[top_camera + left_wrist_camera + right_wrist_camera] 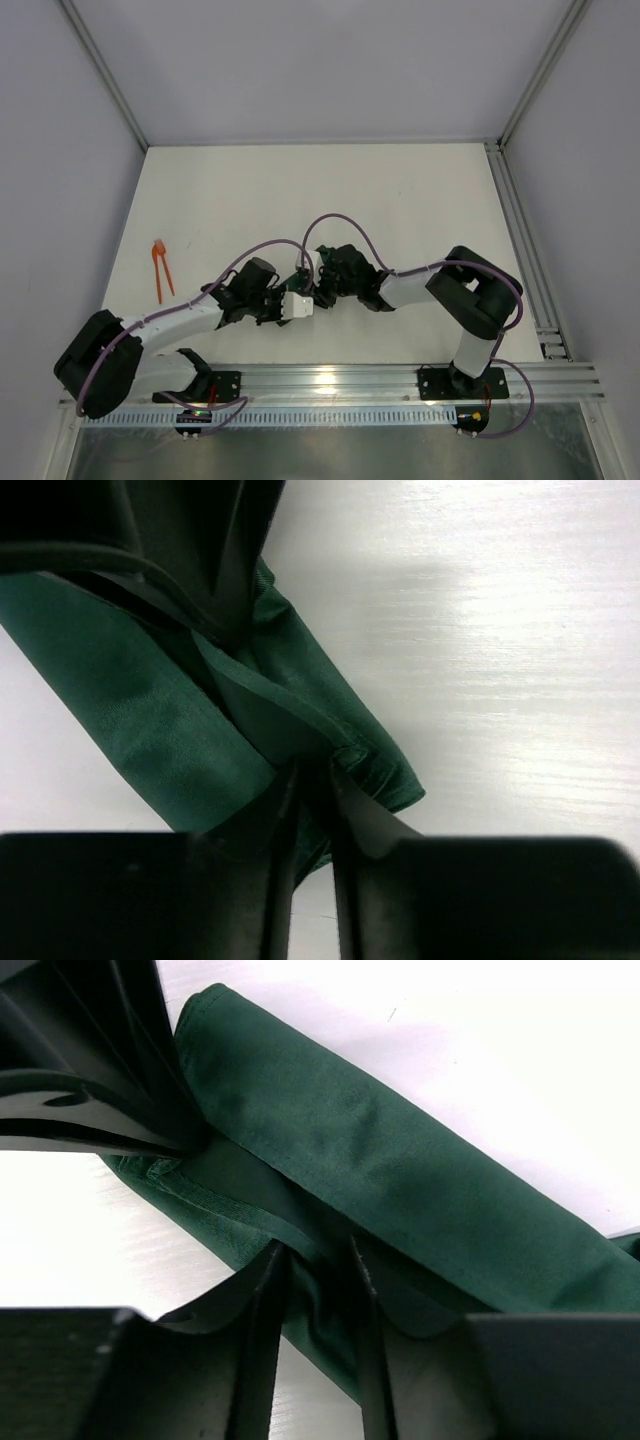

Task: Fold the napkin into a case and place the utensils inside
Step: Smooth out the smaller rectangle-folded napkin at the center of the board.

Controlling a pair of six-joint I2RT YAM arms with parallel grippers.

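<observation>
My left gripper has its fingers drawn almost together, with a thin fold of the napkin nipped between the tips, right by a stitched hem. My right gripper stands wider, one finger on each side of a thicker fold. The cloth runs through the gap, but I cannot tell whether I am squeezing it or only straddling it. The two grippers meet nose to nose over the cloth, so each wrist view has the other's black fingers in its upper left corner.

The napkin is dark green, matte with a faint sheen, and folded over itself into a long narrow band of several layers lying slantwise on the white table. From above, my wrists hide nearly all of it, at the middle of the table near my bases. There is one napkin.

The utensils lie on the left side of the table, well apart from the napkin. I count two thin orange pieces, touching at their far ends and splayed toward me. Which one has tines is too small to tell.
</observation>
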